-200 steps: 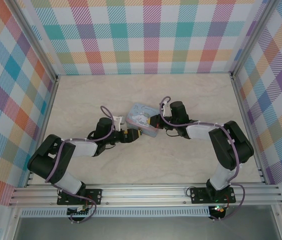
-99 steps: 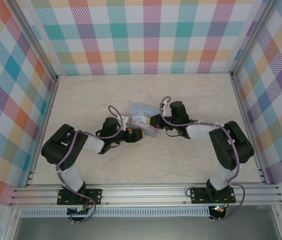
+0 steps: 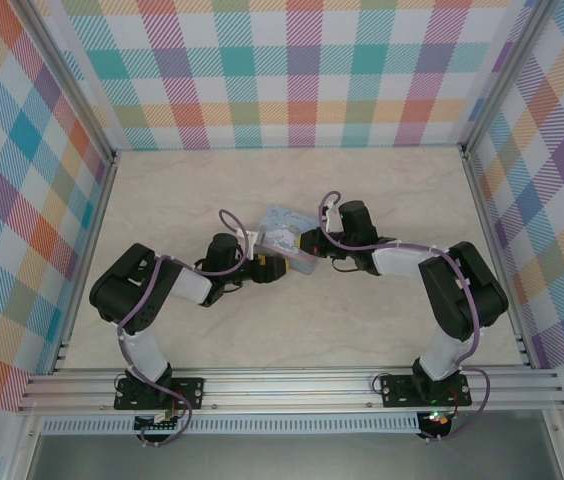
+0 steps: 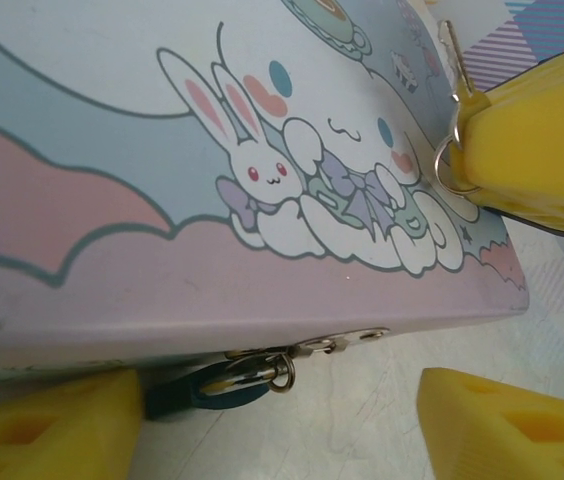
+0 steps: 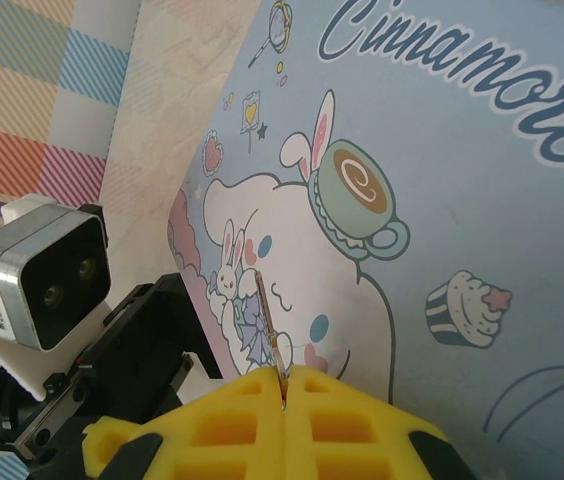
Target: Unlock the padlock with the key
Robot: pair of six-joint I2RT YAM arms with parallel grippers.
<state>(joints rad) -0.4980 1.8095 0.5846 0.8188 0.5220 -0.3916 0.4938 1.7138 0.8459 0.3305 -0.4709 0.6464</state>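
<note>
Pastel checked walls enclose a pale marbled tabletop (image 3: 382,190). Near its middle sits a pale blue tin (image 3: 284,232), its lid printed with rabbits, a cup and a cupcake. The script on the lid reads "Cinnamora" and is cut off at the frame edge. The teal padlock (image 4: 200,386) hangs from the hasp (image 4: 337,343) on the tin's side wall. Left gripper (image 4: 282,425): jaws spread, one on either side of the padlock, one finger just beside it. Right gripper (image 5: 284,388): jaws pressed together, pinching the key (image 5: 268,325), whose blade points out over the lid.
</note>
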